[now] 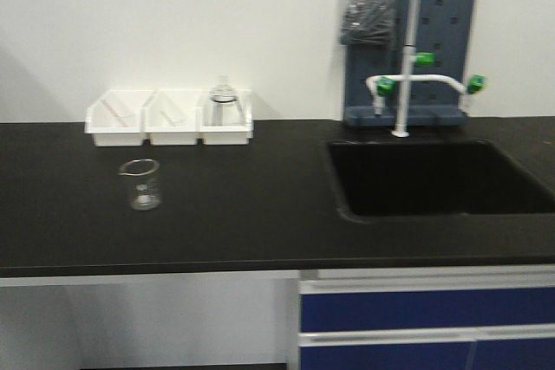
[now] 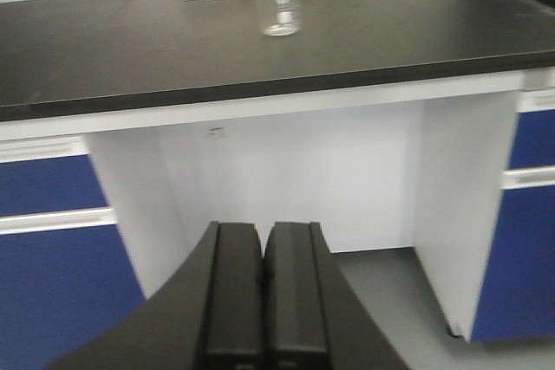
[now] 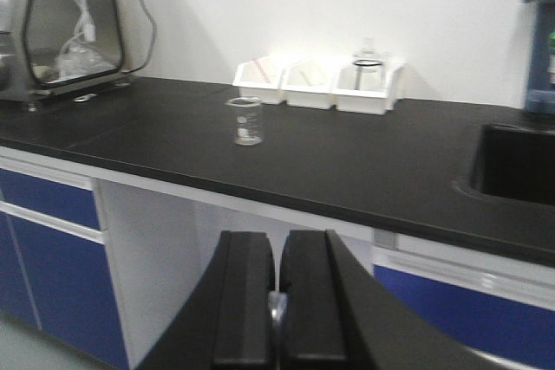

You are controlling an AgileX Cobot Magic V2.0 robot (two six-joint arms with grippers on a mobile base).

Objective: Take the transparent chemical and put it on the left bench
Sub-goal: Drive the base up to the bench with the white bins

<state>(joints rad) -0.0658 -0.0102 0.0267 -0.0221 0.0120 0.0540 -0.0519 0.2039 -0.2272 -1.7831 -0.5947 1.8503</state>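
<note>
Transparent chemical: clear glass beaker (image 1: pixel 140 184) with faint printed marks, upright, alone on the black worktop (image 1: pixel 260 223); lower left of centre in the front view.
Beaker, left wrist view: we see it top centre (image 2: pixel 279 3), just in front of the white bins.
Beaker, right wrist view: we note it left of centre (image 3: pixel 245 120), set back from the bench's front edge.
White bins: three in a row (image 1: pixel 169 119) against the wall, behind the beaker and apart from it.
Right-hand bin: holds a piece of clear glassware (image 1: pixel 223 97); too blurred for us to name.
Sink: black basin (image 1: pixel 438 179) sunk into the worktop at right, well apart from the beaker.
Tap: white swan-neck (image 1: pixel 406 49) with green fittings, in front of a grey pegboard (image 1: pixel 460 32).
Drawers: blue fronts (image 1: pixel 425 309) under the sink.
Left gripper (image 2: pixel 263 236): black fingers (image 2: pixel 236 292) pressed together, nothing between them; above bench level, well short of the beaker.
Right gripper (image 3: pixel 277 242): we record the fingers closed on each other, empty, raised before the bench.
Upper left, right wrist view: grey apparatus with a window (image 3: pixel 69 28) on the worktop.
</note>
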